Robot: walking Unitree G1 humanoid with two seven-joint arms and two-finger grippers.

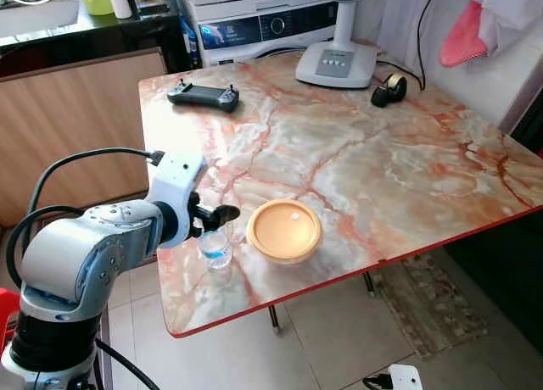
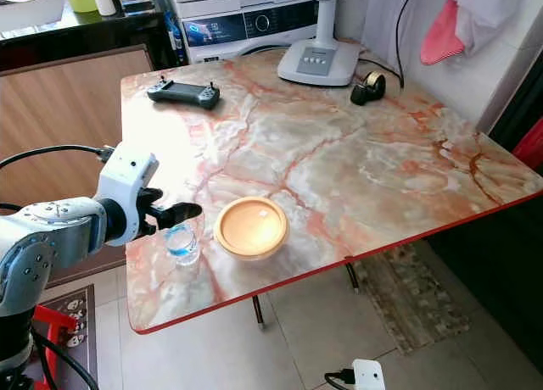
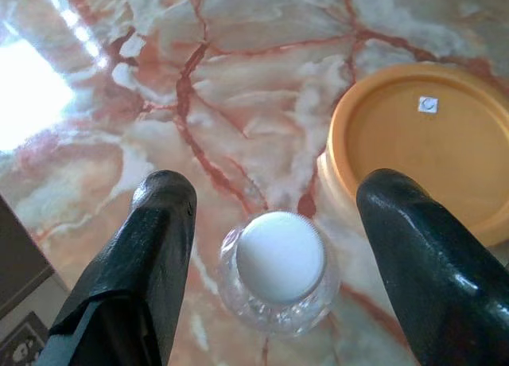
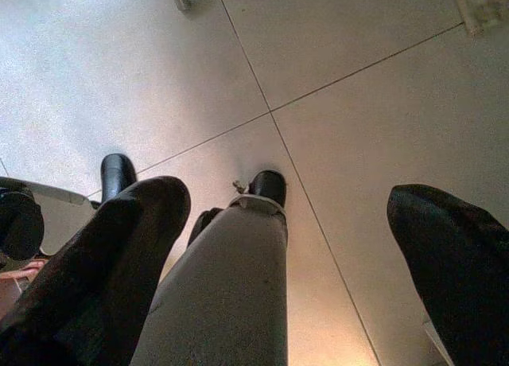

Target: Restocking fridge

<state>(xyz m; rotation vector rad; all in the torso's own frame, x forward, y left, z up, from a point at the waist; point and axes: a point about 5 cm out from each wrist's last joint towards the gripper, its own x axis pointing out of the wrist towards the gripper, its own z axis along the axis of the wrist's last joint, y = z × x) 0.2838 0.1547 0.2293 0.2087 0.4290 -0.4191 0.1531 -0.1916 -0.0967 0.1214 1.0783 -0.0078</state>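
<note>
One small water bottle (image 1: pixel 215 247), one orange bowl (image 1: pixel 283 230), one black controller (image 1: pixel 203 95), one tape dispenser (image 1: pixel 389 89), one fan base (image 1: pixel 336 64), one marble table (image 1: pixel 382 169)

Your left arm (image 1: pixel 85 254) is a rounded shell of brushed silver metal with a black band below the shoulder, ending in a glossy white wrist block (image 1: pixel 176 186). You can see a black cable (image 1: pixel 81 159) looping from the arm into a plug on that block. Your left gripper (image 3: pixel 278 262) has two thick, glossy black fingers with rounded tips, and your right gripper (image 4: pixel 286 270) matches. Your leg (image 4: pixel 223 294) is pale grey with a black foot
</note>
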